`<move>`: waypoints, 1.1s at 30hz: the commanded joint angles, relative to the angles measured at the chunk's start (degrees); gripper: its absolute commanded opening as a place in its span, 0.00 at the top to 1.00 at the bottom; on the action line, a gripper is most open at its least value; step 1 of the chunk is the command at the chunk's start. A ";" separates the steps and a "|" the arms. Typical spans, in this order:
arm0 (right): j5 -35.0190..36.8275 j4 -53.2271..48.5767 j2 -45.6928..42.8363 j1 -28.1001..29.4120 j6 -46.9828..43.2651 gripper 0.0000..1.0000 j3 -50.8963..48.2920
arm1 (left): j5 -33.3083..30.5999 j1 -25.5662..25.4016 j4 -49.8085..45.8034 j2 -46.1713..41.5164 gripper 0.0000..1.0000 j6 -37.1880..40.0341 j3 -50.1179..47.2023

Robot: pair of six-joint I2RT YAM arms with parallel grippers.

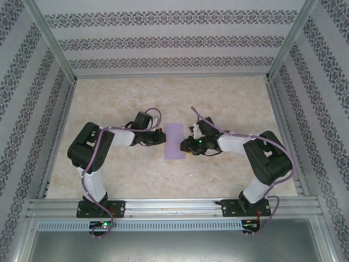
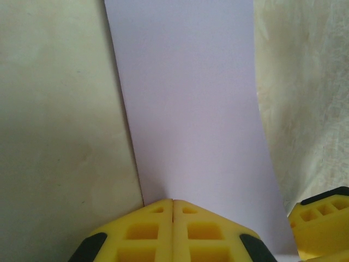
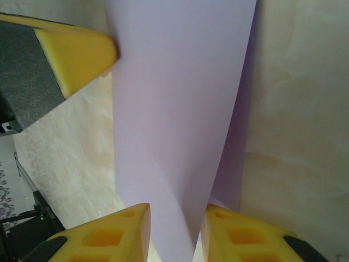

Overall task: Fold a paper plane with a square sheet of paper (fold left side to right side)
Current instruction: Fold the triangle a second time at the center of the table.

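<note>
The square sheet of paper [image 1: 174,141] lies mid-table as a lilac upright rectangle, doubled over. My left gripper [image 1: 161,136] is shut, with its tips resting at the sheet's left edge; in the left wrist view the closed yellow fingers [image 2: 173,202] meet the paper [image 2: 191,109], which stretches away from them. My right gripper [image 1: 188,146] sits at the sheet's lower right edge. In the right wrist view its jaws [image 3: 175,210] stand apart, with a raised, curling layer of the paper [image 3: 174,109] tapering down between them. No paper plane shape shows.
The beige marbled tabletop [image 1: 229,98] is fenced by aluminium rails and patterned walls. A left finger [image 3: 76,54] shows at the paper's far edge in the right wrist view. A right finger [image 2: 322,224] shows at the lower right of the left wrist view.
</note>
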 commanded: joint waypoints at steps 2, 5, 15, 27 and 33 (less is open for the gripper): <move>-2.90 3.10 2.79 -1.26 0.56 0.71 1.82 | -3.04 -0.54 -4.00 -0.18 0.99 1.45 -1.56; -3.66 3.86 4.35 -1.98 0.33 0.71 3.04 | -2.87 -0.57 -4.28 -0.36 0.99 1.72 -1.41; -5.85 4.24 8.31 -4.89 -1.00 0.72 7.37 | -2.75 -0.57 -4.90 -0.57 0.99 2.07 -0.95; -7.59 4.08 9.88 -6.48 -1.37 0.87 7.74 | -3.21 -0.50 -6.41 -2.54 0.94 3.51 0.90; -9.03 3.79 8.70 -6.84 -0.32 0.99 7.34 | -5.10 -0.57 -6.31 -6.81 0.86 5.22 0.95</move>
